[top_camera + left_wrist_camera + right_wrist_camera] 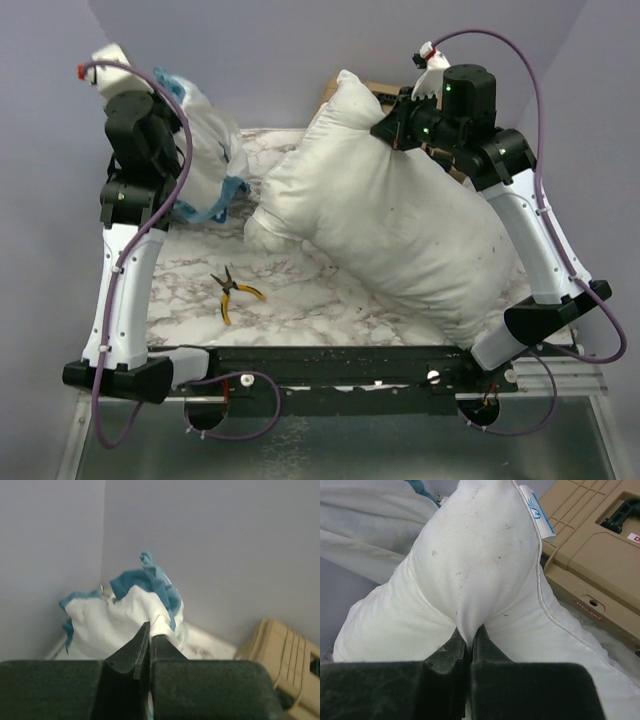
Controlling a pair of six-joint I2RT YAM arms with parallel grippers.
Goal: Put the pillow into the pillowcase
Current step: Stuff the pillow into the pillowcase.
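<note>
The pillowcase [205, 140] hangs bunched at the back left, its plain white inside outward and its blue frill showing. My left gripper [172, 105] is shut on a fold of it. The left wrist view shows that gripper [150, 632] pinching the white cloth of the pillowcase [115, 620] under the blue frill. The big white pillow [390, 220] leans diagonally across the table, its lower corner near the right arm's base. My right gripper [388, 128] is shut on its raised upper end. The right wrist view shows the gripper [469, 637] clamping a pinch of the pillow [470, 555].
Yellow-handled pliers [235, 293] lie on the marble table [300, 300] at the front left. A tan plastic case [590, 555] stands behind the pillow against the back wall and is also seen in the left wrist view [285, 660]. Walls close in the back and sides.
</note>
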